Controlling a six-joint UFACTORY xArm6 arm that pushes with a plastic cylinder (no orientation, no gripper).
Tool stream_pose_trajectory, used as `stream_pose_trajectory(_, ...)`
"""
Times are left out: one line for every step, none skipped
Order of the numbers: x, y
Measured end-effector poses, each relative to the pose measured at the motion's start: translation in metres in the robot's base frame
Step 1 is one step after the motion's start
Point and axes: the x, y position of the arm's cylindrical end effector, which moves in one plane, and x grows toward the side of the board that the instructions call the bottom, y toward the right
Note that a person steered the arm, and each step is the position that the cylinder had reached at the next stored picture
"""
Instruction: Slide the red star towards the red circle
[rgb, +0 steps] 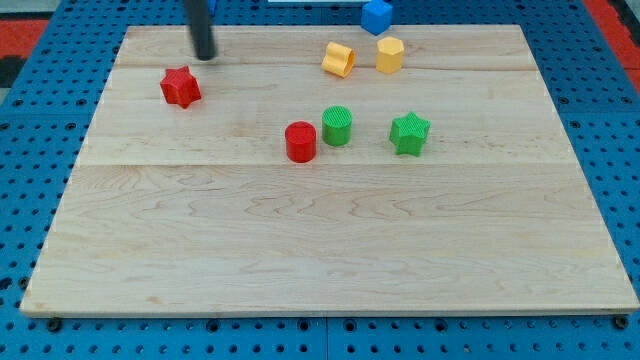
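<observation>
Tip (204, 56) sits near the red star (181, 87) at its 1 o'clock; the red circle (300, 141) lies toward 4 o'clock. No jaws here, just a rod.

Open board between red star (181, 87) and red circle (300, 141).

Lighting: bright, even, from overhead; you had no harsh glare on the wooden board (330, 250). Shadows: short and soft, tucked close under each block on the board. Focus: sharp across the board; wood grain read clearly. Blur: slight softness on the rod at the board's top-left edge. Distortion: board edges tapered toward the view's top.
</observation>
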Motion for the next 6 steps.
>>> stream_pose_trajectory(0.045,0.010)
stream_pose_trajectory(0.089,0.128)
stream_pose_trajectory(0.072,0.086)
stream_pose_trajectory(0.014,0.097)
stream_pose_trajectory(-0.002,0.015)
stream_pose_trajectory(0.021,-0.005)
